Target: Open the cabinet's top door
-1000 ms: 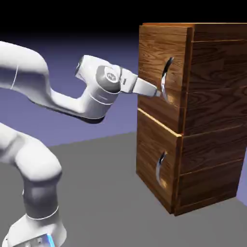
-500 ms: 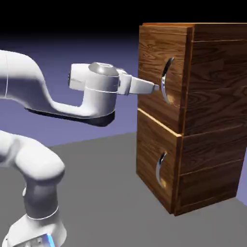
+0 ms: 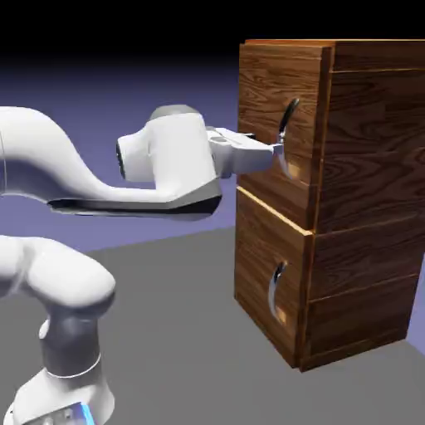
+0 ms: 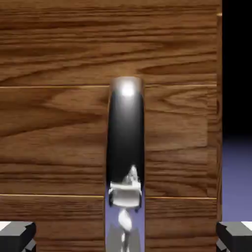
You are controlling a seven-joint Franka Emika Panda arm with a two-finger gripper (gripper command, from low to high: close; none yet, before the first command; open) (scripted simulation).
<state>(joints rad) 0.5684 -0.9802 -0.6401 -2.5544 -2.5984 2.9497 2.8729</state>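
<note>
Since the earlier frames, the arm (image 3: 170,158) has sunk lower at its forearm and wrist, and its hand has rolled, while the gripper (image 4: 126,237) has come forward to the upper handle (image 3: 285,137). The cabinet (image 3: 369,191) has not shifted, and both its front panels sit as they did.

The gripper is wide open and has hold of nothing. In the hand view, its two grey fingertips (image 4: 17,237) show at the bottom edge, far apart, one near each corner. The curved silver bar of the upper handle runs up the middle of that view between them, with a gap on either side, so neither fingertip touches it there. In the exterior view, the end of the gripper overlaps the handle's bar; how far the fingers reach past it cannot be told.

The top door (image 3: 266,91) is the upper front panel of the cabinet, shut, at the exterior view's right. Its wood grain fills most of the hand view, and its edge runs down that view's right side, with the dark and blue-violet backdrop (image 4: 238,182) beyond it. Beneath it, the lower panel (image 3: 257,266) is shut too, with its shorter curved handle (image 3: 276,295). The cabinet stands upright on the grey desk (image 3: 183,332), facing the arm.
</note>
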